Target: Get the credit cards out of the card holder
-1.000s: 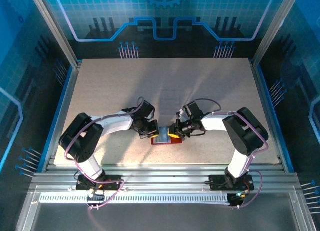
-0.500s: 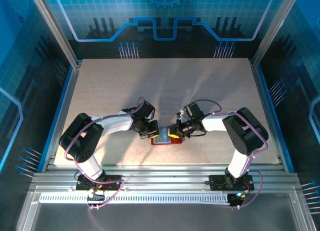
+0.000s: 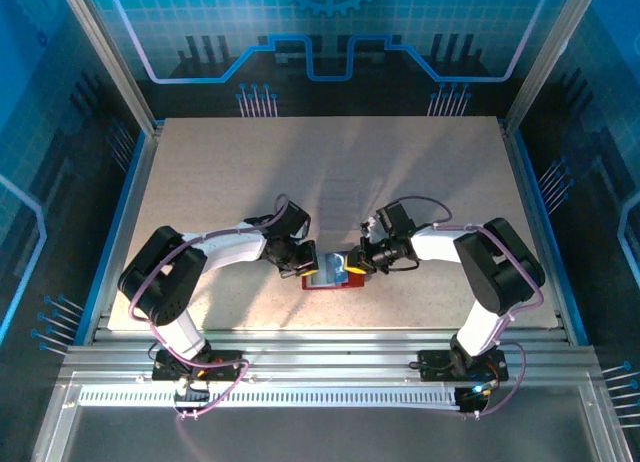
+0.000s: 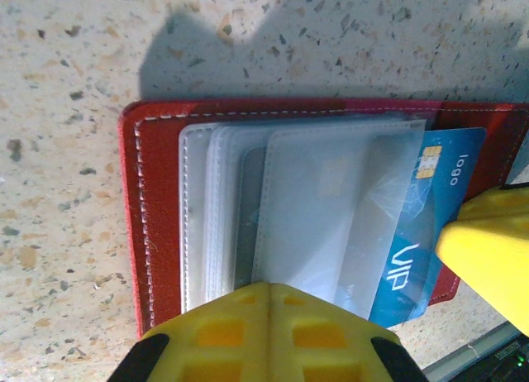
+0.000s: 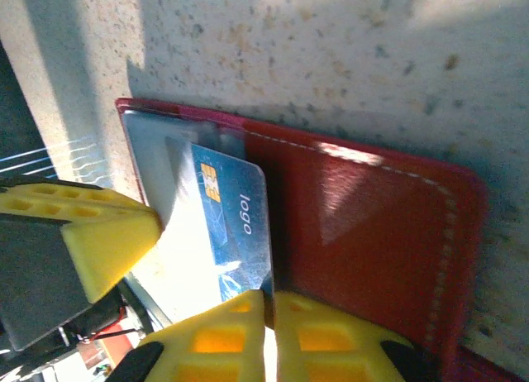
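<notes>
The red card holder (image 3: 322, 282) lies open near the table's front edge, its clear sleeves (image 4: 331, 200) facing up. A blue credit card (image 4: 450, 171) marked "VIP" and "logo" sticks part way out of a sleeve toward the right. My left gripper (image 4: 269, 289) is shut, its yellow tips together and resting on the sleeves at the holder's left half (image 4: 157, 134). My right gripper (image 5: 269, 298) is closing at the blue credit card (image 5: 235, 208), not yet pinching its long edge over the holder's red inner cover (image 5: 364, 225). Other cards inside the sleeves are hard to make out.
The speckled tabletop (image 3: 330, 172) stretches open behind the holder. The metal rail (image 3: 320, 342) at the front edge runs just below it. Both arms meet over the holder, left gripper (image 3: 305, 262) and right gripper (image 3: 358, 264) close together.
My right gripper closed partway by the blue card and drew back to the right, so more of the card now shows. The left arm held still.
</notes>
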Controlling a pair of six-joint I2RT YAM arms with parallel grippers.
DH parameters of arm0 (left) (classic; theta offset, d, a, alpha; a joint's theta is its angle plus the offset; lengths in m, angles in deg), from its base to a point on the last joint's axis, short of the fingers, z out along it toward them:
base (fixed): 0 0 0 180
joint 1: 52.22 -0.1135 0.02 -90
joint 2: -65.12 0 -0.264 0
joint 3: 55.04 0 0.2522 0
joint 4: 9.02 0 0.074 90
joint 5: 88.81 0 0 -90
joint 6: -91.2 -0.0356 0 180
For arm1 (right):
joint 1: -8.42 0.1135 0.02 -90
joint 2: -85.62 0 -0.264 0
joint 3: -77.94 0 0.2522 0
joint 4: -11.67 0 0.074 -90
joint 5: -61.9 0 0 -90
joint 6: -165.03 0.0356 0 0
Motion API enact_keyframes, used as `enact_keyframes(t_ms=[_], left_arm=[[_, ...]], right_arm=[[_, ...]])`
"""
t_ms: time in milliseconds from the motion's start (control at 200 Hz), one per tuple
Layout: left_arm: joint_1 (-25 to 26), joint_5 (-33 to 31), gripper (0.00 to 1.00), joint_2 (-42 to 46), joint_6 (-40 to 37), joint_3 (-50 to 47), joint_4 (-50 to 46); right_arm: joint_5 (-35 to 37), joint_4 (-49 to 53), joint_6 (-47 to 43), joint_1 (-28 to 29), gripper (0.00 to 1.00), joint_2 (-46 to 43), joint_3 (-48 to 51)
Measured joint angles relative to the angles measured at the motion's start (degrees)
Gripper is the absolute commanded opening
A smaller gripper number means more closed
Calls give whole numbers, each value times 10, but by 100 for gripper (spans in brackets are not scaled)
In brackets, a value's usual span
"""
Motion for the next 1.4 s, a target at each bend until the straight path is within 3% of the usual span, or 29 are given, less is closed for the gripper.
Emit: enact_keyframes(t_ms=[340,1401], left_arm=[[2,-6,6,1,0,0,0],[2,-23,9,18,5,-9,1]], right_arm=[[25,64,-43,-10,9,-19,-15],[37,79,-51,-11,6,-35,-15]])
